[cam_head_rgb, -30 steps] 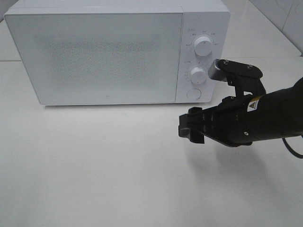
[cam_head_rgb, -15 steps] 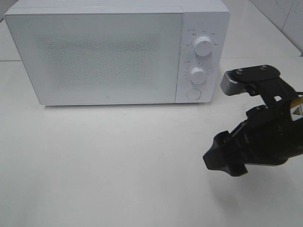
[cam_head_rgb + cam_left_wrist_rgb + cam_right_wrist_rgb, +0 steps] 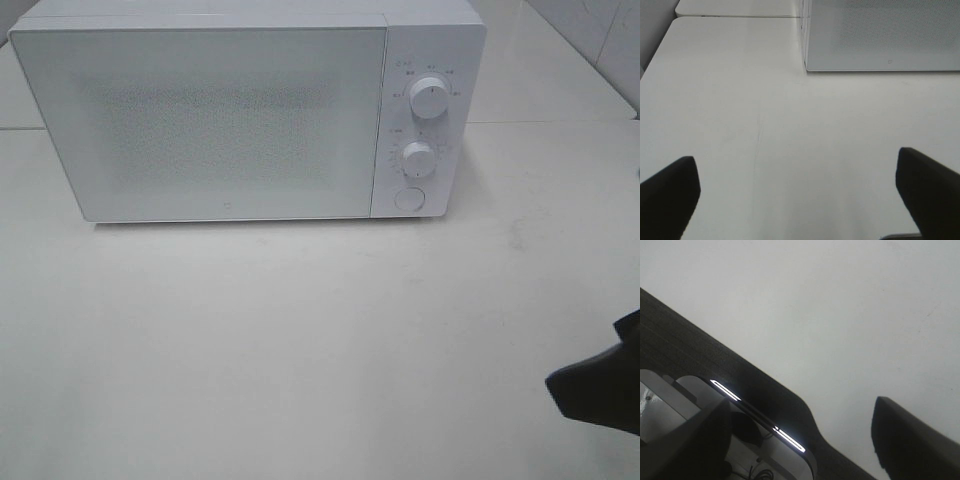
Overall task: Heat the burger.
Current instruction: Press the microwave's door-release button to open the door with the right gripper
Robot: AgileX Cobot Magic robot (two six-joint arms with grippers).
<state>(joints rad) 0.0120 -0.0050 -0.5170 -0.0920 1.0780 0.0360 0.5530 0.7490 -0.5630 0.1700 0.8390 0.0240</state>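
Observation:
The burger is out of view in every frame. A white microwave (image 3: pixel 220 110) stands at the back of the table with its door shut; its frosted door front (image 3: pixel 880 35) also shows in the left wrist view. My left gripper (image 3: pixel 795 167) hovers over bare table in front of the microwave's left part, open, with nothing between its black fingertips (image 3: pixel 670 195). Only a dark tip of my right gripper (image 3: pixel 597 393) shows at the table's front right corner. In its wrist view the right gripper (image 3: pixel 800 412) is open and empty.
The microwave's panel on its right side carries two round knobs, upper (image 3: pixel 428 98) and lower (image 3: pixel 418 158), and a round button (image 3: pixel 408 198). A dark strip with a bright glint (image 3: pixel 755 415) crosses under the right gripper. The white tabletop (image 3: pixel 280 330) spreads in front.
My right arm has drawn back from beside the microwave's control panel toward the front right, almost leaving the high view. Its jaws stayed open. The microwave has not moved.

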